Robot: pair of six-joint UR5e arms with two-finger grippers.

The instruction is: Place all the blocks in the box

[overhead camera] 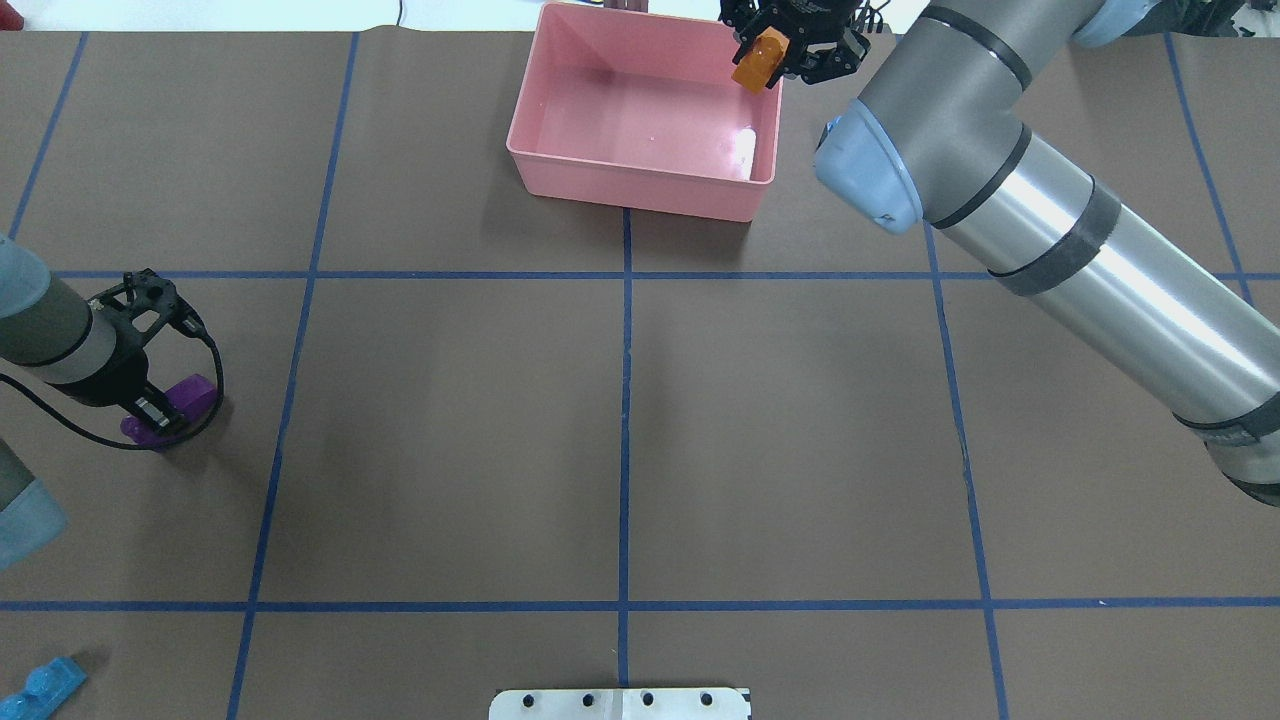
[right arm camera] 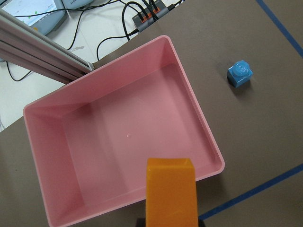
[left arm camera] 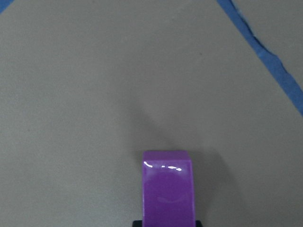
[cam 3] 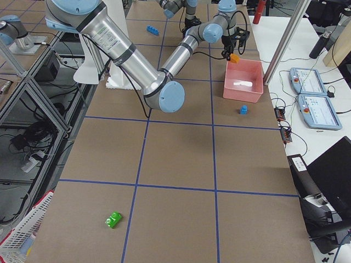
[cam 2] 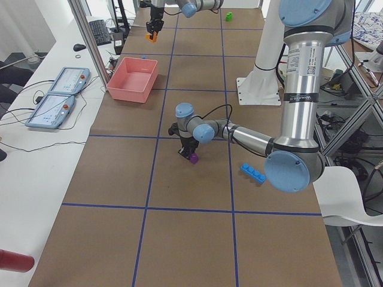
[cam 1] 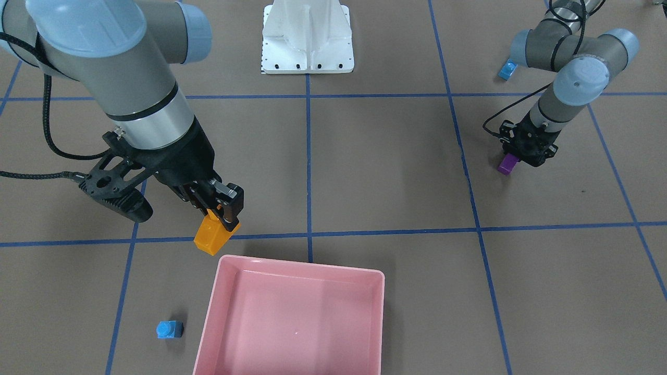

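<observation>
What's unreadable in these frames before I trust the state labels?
- Left gripper grip on purple block: fingers cut off by left wrist view's bottom edge; wrist covers them overhead.
- Long blue bar: clipped by overhead's left edge.
- Green block: too small for studs, right view.

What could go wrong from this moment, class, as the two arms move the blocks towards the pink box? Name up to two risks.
1. The right gripper holds the orange block by the pink box's corner, not over its middle; released now, it might strike the rim and fall outside.
2. The left gripper looks closed on the purple block at table level; how deep the fingers sit is hidden, so it could slip when lifted.
</observation>
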